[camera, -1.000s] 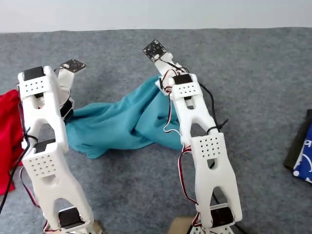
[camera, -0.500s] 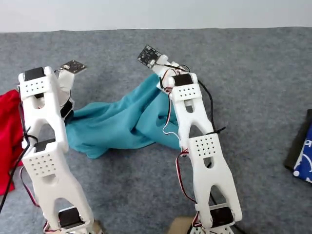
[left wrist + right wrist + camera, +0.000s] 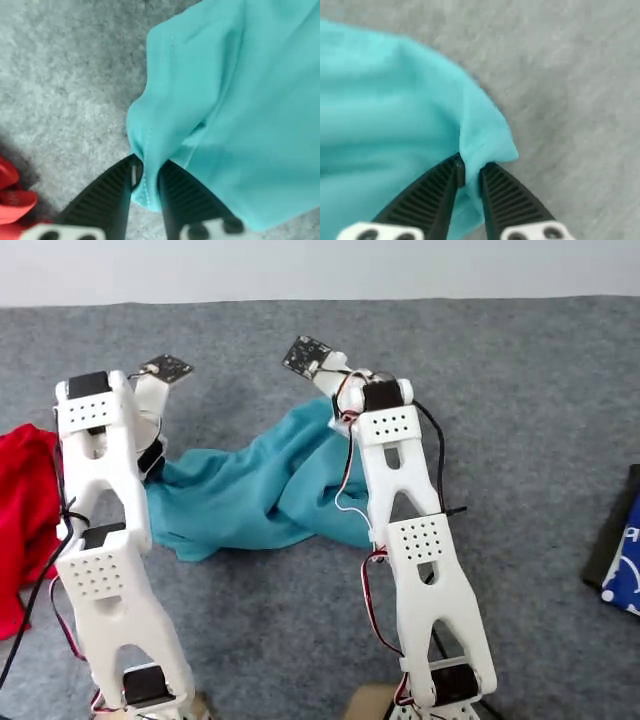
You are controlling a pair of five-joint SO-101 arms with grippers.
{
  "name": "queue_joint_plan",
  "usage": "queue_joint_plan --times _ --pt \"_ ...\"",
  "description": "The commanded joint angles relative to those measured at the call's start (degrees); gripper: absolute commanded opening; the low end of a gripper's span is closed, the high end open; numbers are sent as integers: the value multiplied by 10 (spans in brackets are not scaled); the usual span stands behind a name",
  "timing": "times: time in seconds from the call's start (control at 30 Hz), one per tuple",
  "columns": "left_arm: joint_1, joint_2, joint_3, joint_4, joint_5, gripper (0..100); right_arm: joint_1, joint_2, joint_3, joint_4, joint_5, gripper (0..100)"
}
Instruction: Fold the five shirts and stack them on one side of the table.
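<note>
A teal shirt (image 3: 250, 490) lies crumpled on the grey table, stretched between the two arms. My left gripper (image 3: 148, 171) is shut on a fold at the shirt's (image 3: 235, 100) left end; in the high view that arm (image 3: 100, 490) stands at the left. At the shirt's (image 3: 380, 100) far right corner my right gripper (image 3: 470, 167) is shut on the hem; that arm (image 3: 400, 500) rises from the table's front centre. A red shirt (image 3: 25, 500) lies at the left edge, and a bit of the red shirt (image 3: 12, 200) is beside the left gripper.
A dark and blue object (image 3: 618, 550) sits at the table's right edge. Grey carpet-like surface (image 3: 520, 390) stretches open behind and to the right of the arms.
The left arm has shifted slightly right and away, dragging its end of the teal shirt with it. The right arm's wrist turned a little and stayed over the far corner.
</note>
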Motion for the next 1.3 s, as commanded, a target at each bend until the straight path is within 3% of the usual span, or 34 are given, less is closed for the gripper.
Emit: queue_joint_plan --times 0.0,0.17,0.27,0.4,0.6,0.83,1.27 --pt "6 -15 -35 13 4 2 2 -57 -28 87 5 10" --pt "7 -13 -38 11 4 2 5 -73 -29 145 5 22" --pt "7 -10 -36 11 4 2 4 -88 -29 170 1 117" --pt "7 -9 -34 9 4 2 4 -119 -29 169 -72 215" --pt "7 -9 -33 -6 4 2 7 -143 -27 83 -138 221" --pt "4 -9 -33 -5 4 2 14 -62 -27 -53 -184 221" --pt "3 -9 -32 -5 4 2 16 64 -26 -178 -196 219"
